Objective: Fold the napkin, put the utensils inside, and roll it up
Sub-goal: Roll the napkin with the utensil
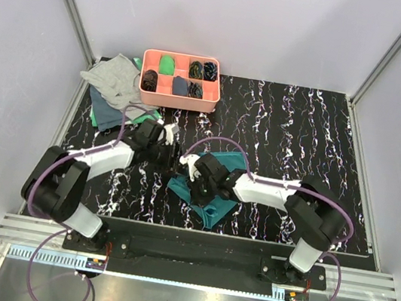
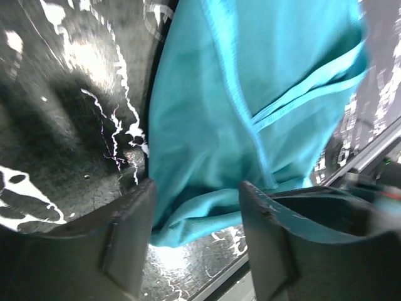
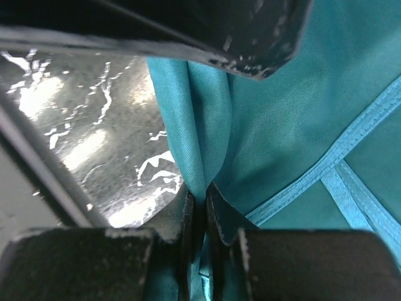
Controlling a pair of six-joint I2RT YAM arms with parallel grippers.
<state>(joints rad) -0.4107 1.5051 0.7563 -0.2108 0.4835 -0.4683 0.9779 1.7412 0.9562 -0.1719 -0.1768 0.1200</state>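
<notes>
Item: teal napkin (image 1: pixel 212 210), bunched and creased rather than flat, lying on the black white-veined table top (image 1: pixel 302 136) at about 6 o'clock from its centre, near the front edge and between the two arms; its stitched hems show as paler bands in both wrist views. Left gripper (image 2: pixel 197 244): at the napkin's 10 o'clock side, jaws standing well apart, a loose edge of the fabric lying in the gap between the fingers (image 2: pixel 122 248) with nothing clamped. Right gripper (image 3: pixel 199 216): over the middle of the napkin, jaws closed almost together on a raised vertical fold of the cloth, which is pinched between the two pads. Salmon-pink compartment tray (image 1: pixel 177 102): at 11 o'clock on the far edge of the table, well apart from the napkin, holding small dark items and one green one, too small to identify. Light grey cloth (image 1: pixel 112 79): crumpled at 10 o'clock, just beside the tray's left end, resting partly on a darker blue-green cloth (image 1: pixel 102 118).
</notes>
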